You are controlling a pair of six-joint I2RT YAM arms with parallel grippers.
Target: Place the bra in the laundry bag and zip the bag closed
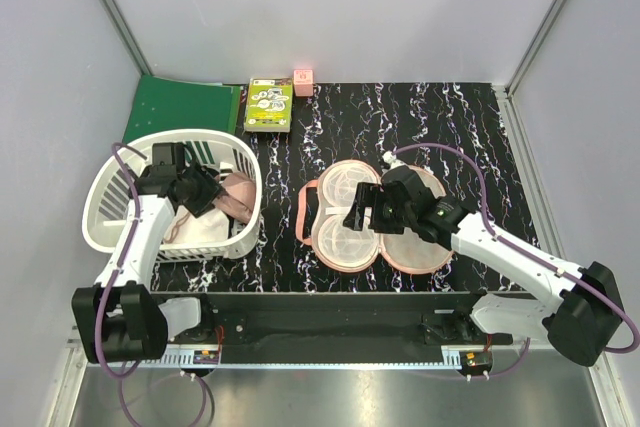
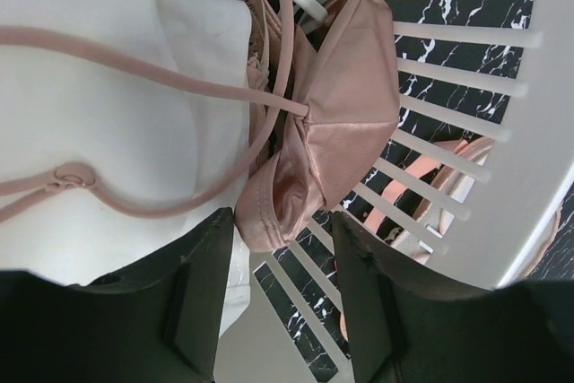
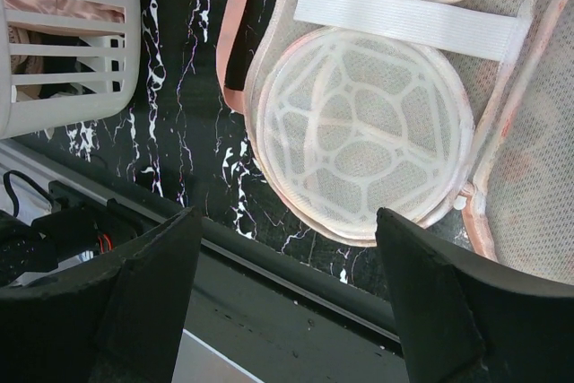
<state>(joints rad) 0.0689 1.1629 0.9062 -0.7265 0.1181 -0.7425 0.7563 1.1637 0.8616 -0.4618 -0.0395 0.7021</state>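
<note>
The salmon-pink satin bra [image 2: 336, 118] lies in the white slatted basket [image 1: 110, 182] on a white garment [image 2: 99, 114], its thin straps [image 2: 152, 73] trailing across it; it also shows in the top view [image 1: 238, 197]. My left gripper [image 2: 282, 226] is open inside the basket, the bra's lower edge just between its fingertips. The laundry bag [image 1: 345, 217] lies open on the table, white mesh faces [image 3: 359, 132] up. My right gripper [image 1: 362, 212] hovers open and empty over the bag's near left lobe; in its wrist view, the gripper [image 3: 287, 239] is over the bag's near edge.
A green folder [image 1: 185, 107], a green box [image 1: 270, 104] and a small pink cube [image 1: 303, 81] lie at the back. The basket wall [image 3: 63, 51] stands left of the bag. A white elastic band [image 3: 404, 11] crosses the bag's inside. The black rail [image 1: 320, 302] borders the near edge.
</note>
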